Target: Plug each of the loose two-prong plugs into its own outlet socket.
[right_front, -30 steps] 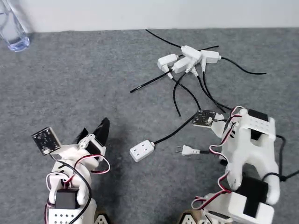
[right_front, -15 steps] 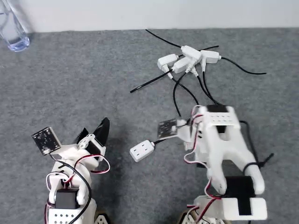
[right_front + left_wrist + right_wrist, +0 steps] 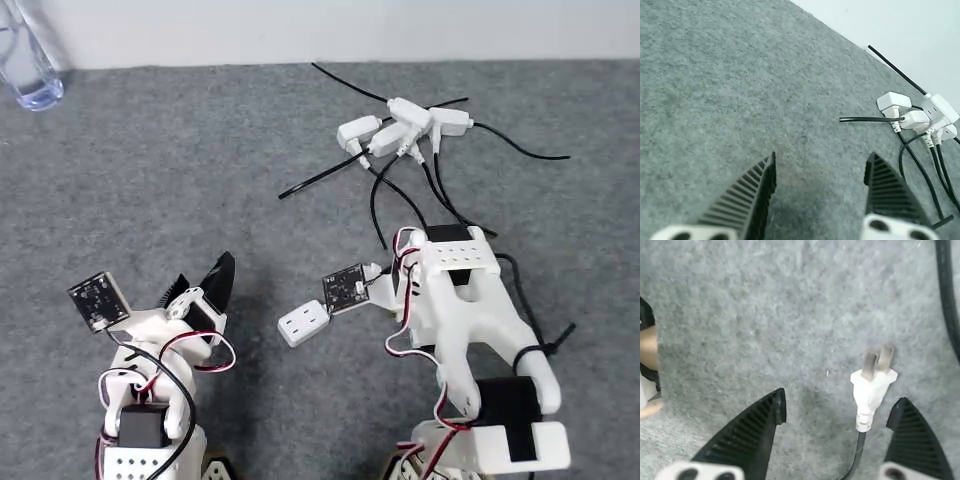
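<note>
The right gripper point(image 3: 840, 402) hangs spread over the loose plug point(image 3: 871, 385), which lies flat on the table point(image 3: 180, 180) toward its front edge. Its arm point(image 3: 465, 300) stretches forward beside the white socket point(image 3: 304, 322). The left gripper point(image 3: 821, 160) is spread too, near the front left corner.

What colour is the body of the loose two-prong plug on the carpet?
White; the plug shows best in the right wrist view.

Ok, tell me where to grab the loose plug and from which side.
I'd grip the plug by its white body, behind the prongs, coming straight down. It lies flat, so its sides are free, and the right gripper hangs open astride it.
</note>
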